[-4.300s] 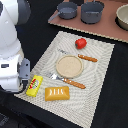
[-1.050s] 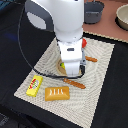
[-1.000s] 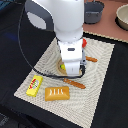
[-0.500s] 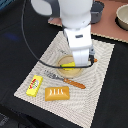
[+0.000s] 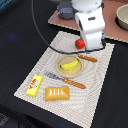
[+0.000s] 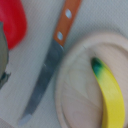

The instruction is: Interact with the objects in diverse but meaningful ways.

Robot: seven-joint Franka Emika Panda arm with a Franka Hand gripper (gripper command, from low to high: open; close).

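Note:
The yellow banana lies on the round wooden plate in the middle of the placemat; in the wrist view the banana curves across the plate. My gripper hangs above the mat just behind the plate, open and holding nothing. Beside it on the exterior view's left sits the red tomato, which is close under the wrist camera as the tomato. The small yellow box and the orange bread block rest near the mat's front edge.
An orange-handled knife lies behind the plate, the same knife the wrist view shows. An orange-handled fork lies in front of the plate. A grey pot and a bowl stand at the back.
The banana, earlier beside the yellow box, now lies on the plate. Within the last second my gripper let go of it, rose and drew back toward the tomato.

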